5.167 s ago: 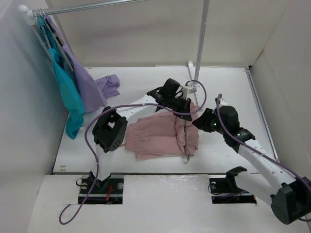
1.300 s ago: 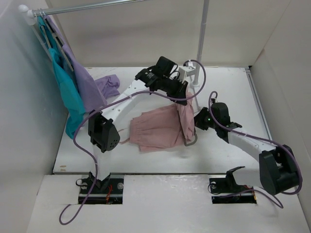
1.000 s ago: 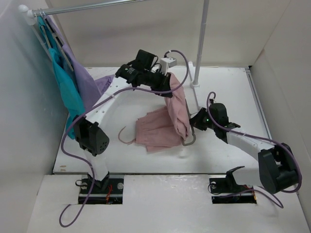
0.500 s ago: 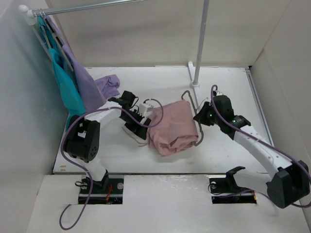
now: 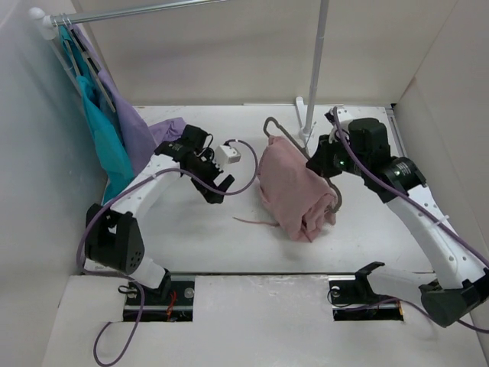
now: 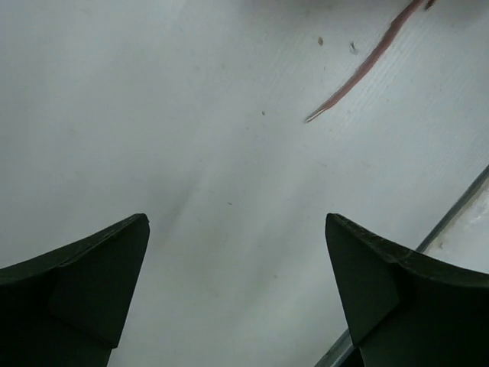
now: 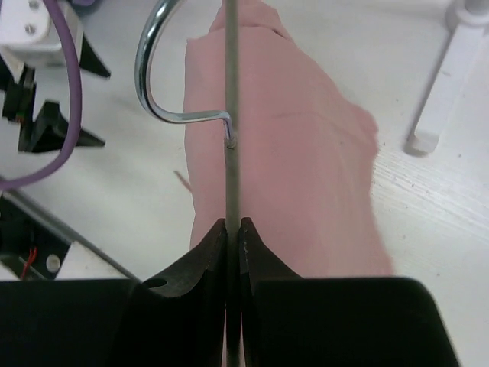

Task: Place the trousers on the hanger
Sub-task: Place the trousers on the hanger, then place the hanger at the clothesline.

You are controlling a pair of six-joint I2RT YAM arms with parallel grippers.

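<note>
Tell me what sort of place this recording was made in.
Probably a lab test cell staged as a wardrobe: white board walls around a white table, a clothes rail with a teal garment and a lilac garment hanging.

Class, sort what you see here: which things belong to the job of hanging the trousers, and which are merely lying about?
Belonging to the job:
trousers, bunched on the hanger
hanger, clamped in the right gripper
left gripper, open over bare table

Just about:
teal garment on the rail
lilac garment beside it
upright pole
</note>
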